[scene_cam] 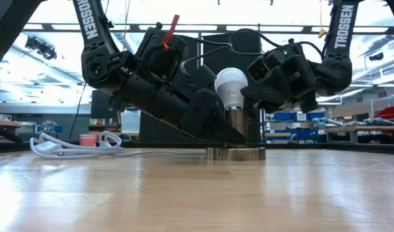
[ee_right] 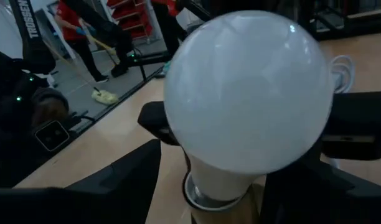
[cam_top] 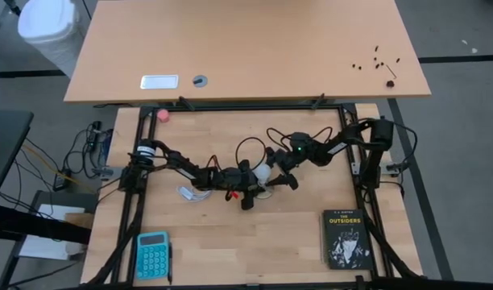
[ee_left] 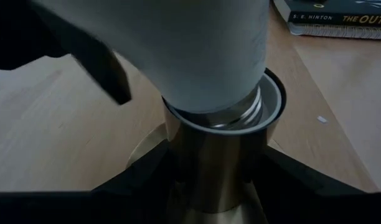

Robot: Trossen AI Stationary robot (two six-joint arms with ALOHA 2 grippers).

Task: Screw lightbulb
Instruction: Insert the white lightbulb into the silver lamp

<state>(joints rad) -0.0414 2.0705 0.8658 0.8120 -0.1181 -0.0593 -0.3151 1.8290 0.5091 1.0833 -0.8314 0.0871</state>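
The lightbulb (scene_cam: 230,87) stands upright in the brass-coloured socket (scene_cam: 235,132) near the middle of the table (cam_top: 254,242), its greyish screw base (ee_left: 243,115) sitting inside the socket's white-lined cup (ee_left: 272,99), with threads still showing above the rim. The left gripper (cam_top: 248,193) reaches in low from the left, its two dark fingers (ee_left: 147,180) pressed against opposite sides of the socket's metal barrel, pinching it just above the round foot. The right gripper (scene_cam: 255,90) comes in from the right at the height of the white globe; its fingers (ee_right: 125,177) stand spread to either side of the bulb's neck, and whether they actually touch the bulb cannot be told. A white cord (scene_cam: 68,147) lies coiled on the table to the left of the socket (the wrist views also catch other things: a paperback book (cam_top: 345,238) at the right, and a person sweeping in the room beyond). A teal calculator (cam_top: 152,254) lies at the table's near left corner.
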